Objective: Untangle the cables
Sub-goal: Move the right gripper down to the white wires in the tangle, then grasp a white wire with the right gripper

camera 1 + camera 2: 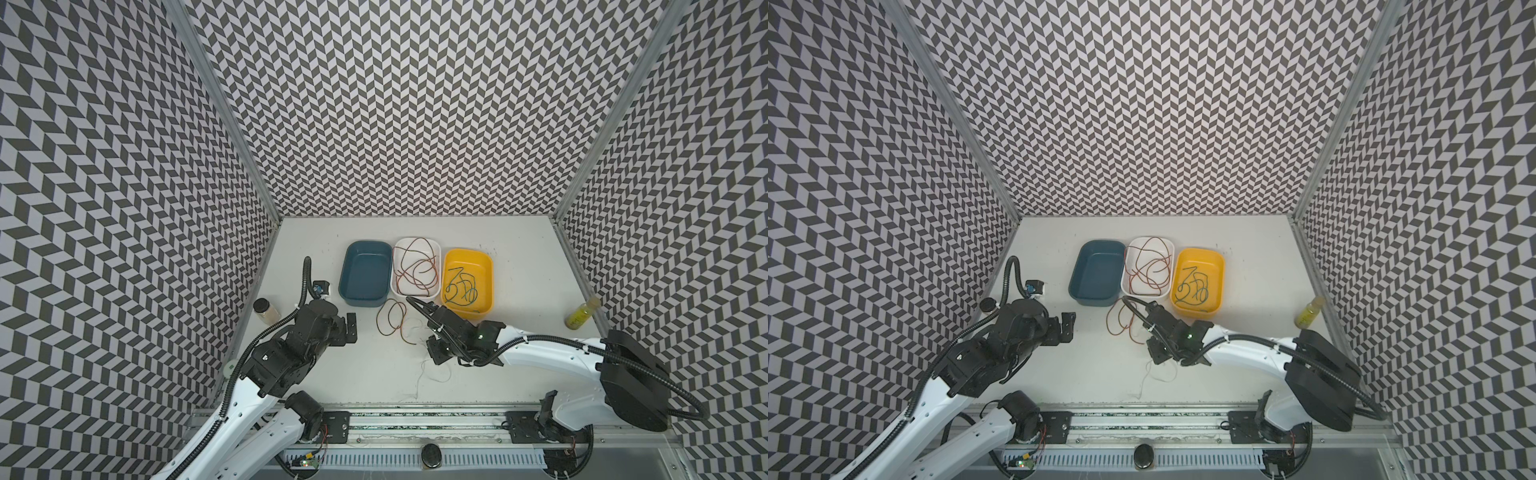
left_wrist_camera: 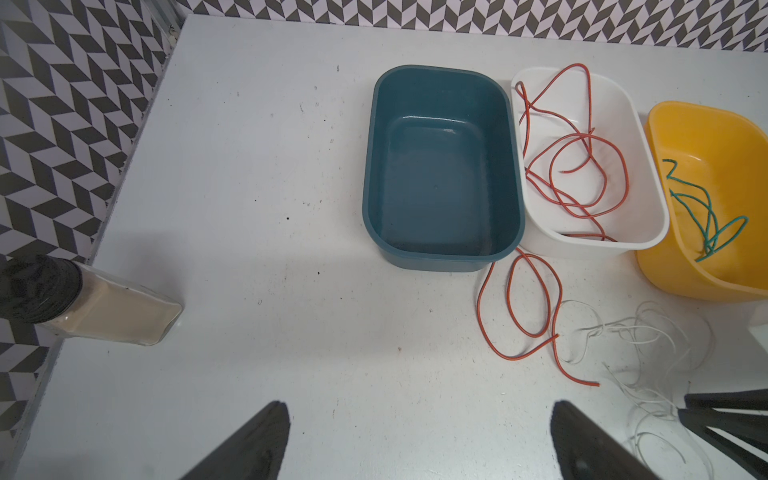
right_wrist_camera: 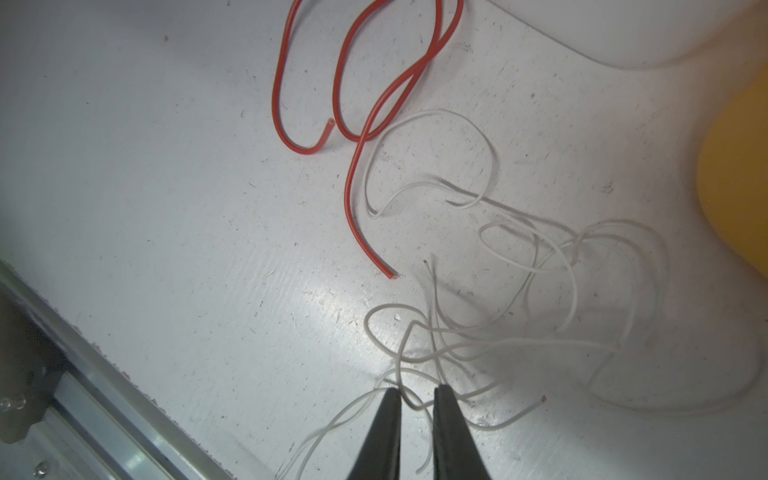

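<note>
— Where do the cables lie?

— In three places. The coiled red cable (image 2: 590,104) sits inside the white tub (image 2: 648,174), the middle one of three tubs set side by side at the far part of the desk (image 1: 519,291). The green cable (image 2: 708,243) is bunched in the yellow tub (image 1: 465,257), on its right. The blue tub (image 1: 365,270) stands just beside the white one, on its left.

— And outside the tubs?

— The loose red cable (image 3: 347,195) lies in loops on the desk just in front of the blue and white tubs, with both cut ends showing. The white cable (image 3: 496,168) sprawls in a slack tangle beside it, nearer the robot, and one of its loops meets the red strand.

— What about the right jaws?

— They are down in the white tangle. Their fingertips (image 3: 392,415) stand close together with a slim gap, and white strands pass through that gap. Whether they pinch them, I cannot tell.

— And the left jaws?

— Released and spread wide, with the fingers (image 2: 257,440) over bare desk in front of the blue tub. They are left of the red loops and apart from every cable.

— Anything else on the desk?

— A black-lidded jar (image 1: 265,311) of pale powder stands by the left wall and a yellow bottle (image 1: 582,316) by the right wall, both well apart from the cables.
</note>
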`<state>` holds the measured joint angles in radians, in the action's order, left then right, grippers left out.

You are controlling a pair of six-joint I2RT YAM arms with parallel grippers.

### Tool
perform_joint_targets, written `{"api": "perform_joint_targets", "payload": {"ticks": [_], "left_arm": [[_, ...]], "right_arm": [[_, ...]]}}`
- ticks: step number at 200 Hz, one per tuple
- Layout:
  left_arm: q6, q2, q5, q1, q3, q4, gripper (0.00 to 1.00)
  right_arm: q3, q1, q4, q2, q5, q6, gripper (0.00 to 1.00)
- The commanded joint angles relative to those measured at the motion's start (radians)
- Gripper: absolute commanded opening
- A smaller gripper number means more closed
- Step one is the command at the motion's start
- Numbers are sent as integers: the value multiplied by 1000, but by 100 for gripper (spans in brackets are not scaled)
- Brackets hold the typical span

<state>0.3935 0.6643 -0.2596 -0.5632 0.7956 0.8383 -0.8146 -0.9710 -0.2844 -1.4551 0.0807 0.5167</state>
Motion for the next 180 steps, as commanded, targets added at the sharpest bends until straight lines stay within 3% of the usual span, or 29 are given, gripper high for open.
{"api": "perform_joint_targets", "payload": {"ticks": [1, 100, 143, 180], "left_arm": [[-2, 1, -4, 2, -9, -7, 100], [-2, 3, 1, 2, -9, -7, 100], [-4, 5, 2, 2, -9, -7, 100], [-3, 5, 3, 2, -9, -8, 100]], "right_arm": [[9, -6, 25, -7, 23, 8, 13], [-9, -6, 4, -39, 16, 11, 15], [-9, -6, -4, -18, 0, 28, 24], [27, -7, 34, 18, -9, 45, 27]]}}
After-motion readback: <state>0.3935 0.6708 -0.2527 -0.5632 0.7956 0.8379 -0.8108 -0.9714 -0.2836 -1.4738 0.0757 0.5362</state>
